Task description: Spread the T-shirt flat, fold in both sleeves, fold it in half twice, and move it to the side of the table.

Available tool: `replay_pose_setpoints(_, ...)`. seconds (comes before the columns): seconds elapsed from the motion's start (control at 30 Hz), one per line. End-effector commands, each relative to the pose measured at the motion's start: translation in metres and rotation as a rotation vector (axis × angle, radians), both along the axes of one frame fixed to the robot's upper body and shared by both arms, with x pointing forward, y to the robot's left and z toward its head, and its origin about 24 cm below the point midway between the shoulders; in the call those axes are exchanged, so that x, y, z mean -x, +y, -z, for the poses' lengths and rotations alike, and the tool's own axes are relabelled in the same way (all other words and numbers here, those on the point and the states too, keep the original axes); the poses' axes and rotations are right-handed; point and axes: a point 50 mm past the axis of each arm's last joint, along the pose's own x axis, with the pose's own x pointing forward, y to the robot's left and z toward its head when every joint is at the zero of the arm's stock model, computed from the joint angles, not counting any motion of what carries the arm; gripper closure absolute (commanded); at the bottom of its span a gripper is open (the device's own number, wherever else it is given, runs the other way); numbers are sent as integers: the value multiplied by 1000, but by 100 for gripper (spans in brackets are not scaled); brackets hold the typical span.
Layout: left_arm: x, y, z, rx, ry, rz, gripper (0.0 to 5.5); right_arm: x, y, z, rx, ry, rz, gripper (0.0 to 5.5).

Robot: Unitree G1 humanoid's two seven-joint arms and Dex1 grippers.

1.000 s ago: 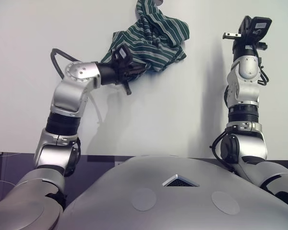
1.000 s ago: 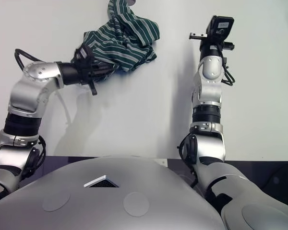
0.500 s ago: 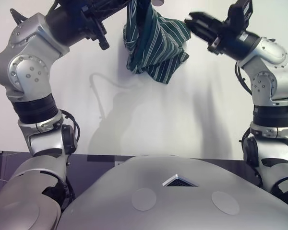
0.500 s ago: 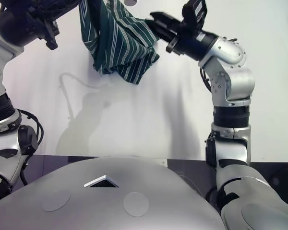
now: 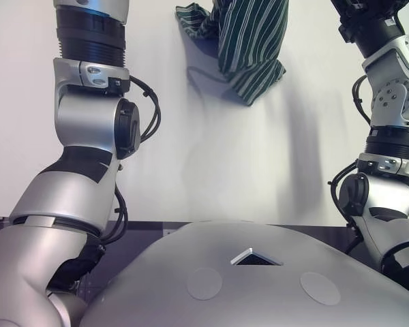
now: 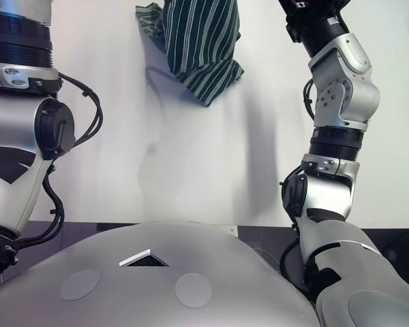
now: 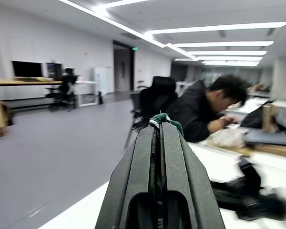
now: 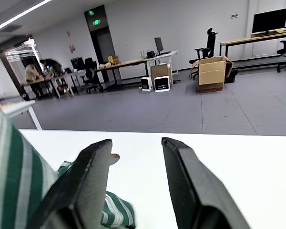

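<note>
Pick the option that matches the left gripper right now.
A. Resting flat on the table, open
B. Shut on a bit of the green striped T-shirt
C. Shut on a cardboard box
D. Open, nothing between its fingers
B: in the left wrist view the left gripper has its fingers pressed together, with a tuft of the T-shirt pinched at their tips.

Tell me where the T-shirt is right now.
The T-shirt hangs bunched at the top centre of the eye views, over the far part of the white table. The left pincer is shut on a pinch of it.
</note>
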Motion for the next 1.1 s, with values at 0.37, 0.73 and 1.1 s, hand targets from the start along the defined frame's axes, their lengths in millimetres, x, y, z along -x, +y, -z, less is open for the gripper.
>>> replay_pose_setpoints(0.37, -14, 34, 125, -379, 204, -326, 550, 41, 116, 61, 348, 166, -617, 356)
replay_pose_setpoints(0.73, 8, 66, 132, -384, 196, -275, 550, 73, 8, 117, 820, 534, -780, 356)
replay_pose_setpoints(1.1, 52, 74, 132, -343, 274, -236, 550, 28, 45, 51, 415, 166, -692, 408)
